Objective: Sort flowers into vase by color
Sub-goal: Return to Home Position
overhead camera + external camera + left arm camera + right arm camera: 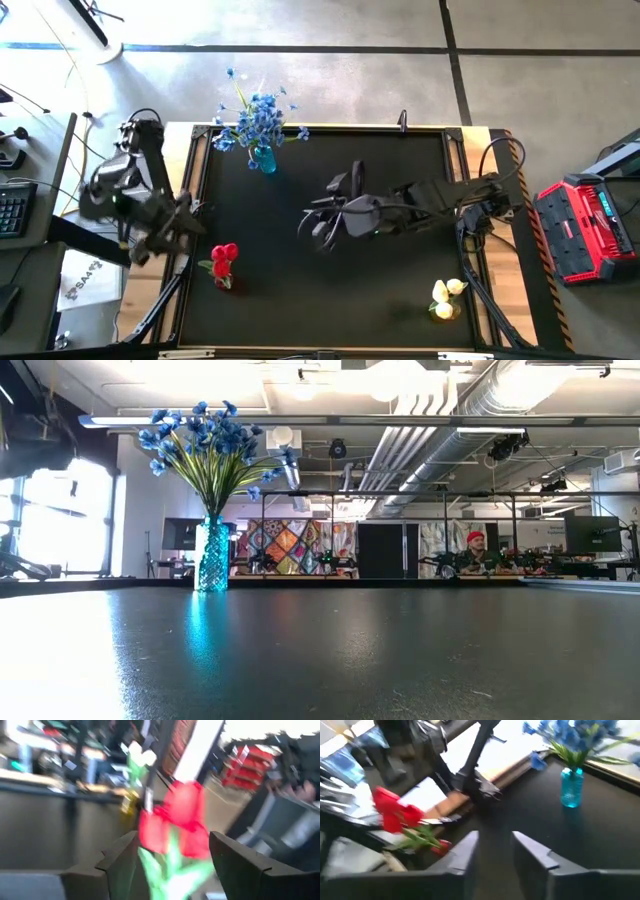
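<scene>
Blue flower sprays (262, 112) stand in a blue glass vase (212, 556) at the table's far left. Red tulips (225, 254) stand in a small red vase (222, 282) near the left edge, and pale yellow tulips (447, 292) stand in a vase (444, 312) at the near right. My left gripper (190, 226) hovers open just left of the red tulips (180, 820), which show beyond its fingers. My right gripper (312, 228) hangs over the table's middle, open (495, 837), with nothing between its fingers.
The black tabletop (330, 300) has a wooden frame around it. A red case (585, 230) stands off the right edge and a keyboard (12, 208) off the left. A person (475, 550) sits in the room far behind the table.
</scene>
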{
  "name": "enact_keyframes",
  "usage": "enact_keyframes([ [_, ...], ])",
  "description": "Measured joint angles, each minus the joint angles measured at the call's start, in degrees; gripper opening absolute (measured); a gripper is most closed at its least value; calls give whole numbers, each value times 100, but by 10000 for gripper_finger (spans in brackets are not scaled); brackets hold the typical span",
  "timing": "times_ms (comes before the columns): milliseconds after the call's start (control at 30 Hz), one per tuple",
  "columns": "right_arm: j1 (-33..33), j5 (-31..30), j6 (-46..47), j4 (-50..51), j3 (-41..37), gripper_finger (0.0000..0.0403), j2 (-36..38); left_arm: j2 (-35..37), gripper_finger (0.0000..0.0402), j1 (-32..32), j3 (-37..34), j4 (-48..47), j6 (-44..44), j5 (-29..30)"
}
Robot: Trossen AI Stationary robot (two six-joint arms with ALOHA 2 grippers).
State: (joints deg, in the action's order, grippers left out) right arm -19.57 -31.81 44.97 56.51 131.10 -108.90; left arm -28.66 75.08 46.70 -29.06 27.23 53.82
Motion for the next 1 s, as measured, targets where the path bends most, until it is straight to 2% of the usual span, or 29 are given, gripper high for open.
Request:
enact_keyframes([
  [167, 45, -62, 146, -2, -797, 20, -17, 522, 193, -10, 7, -37, -712, 621],
  [233, 70, 22, 276, -244, -1168, 6, 0, 668, 173, -10, 7, -139, -807, 972],
  [333, 81, 87, 264, -963, -1674, 10, 56, 897, 140, -14, 7, -702, -467, 1411],
  [500, -103, 117, -383, -2470, -2328, 2, 335, 1353, 88, -89, 0, -1631, -154, 1597],
  [700, -177, -404, -542, -2824, -3442, 0, 1167, 2033, 47, -109, 2, -1733, -572, 1723],
  [867, -19, -206, -1306, -4254, -5137, 0, 2352, 2297, 32, -75, -7, -1736, -880, 1892],
  [1000, 322, 569, -2342, -6207, -6789, 0, 3292, 2369, 24, 126, -179, -1715, -808, 2163],
])
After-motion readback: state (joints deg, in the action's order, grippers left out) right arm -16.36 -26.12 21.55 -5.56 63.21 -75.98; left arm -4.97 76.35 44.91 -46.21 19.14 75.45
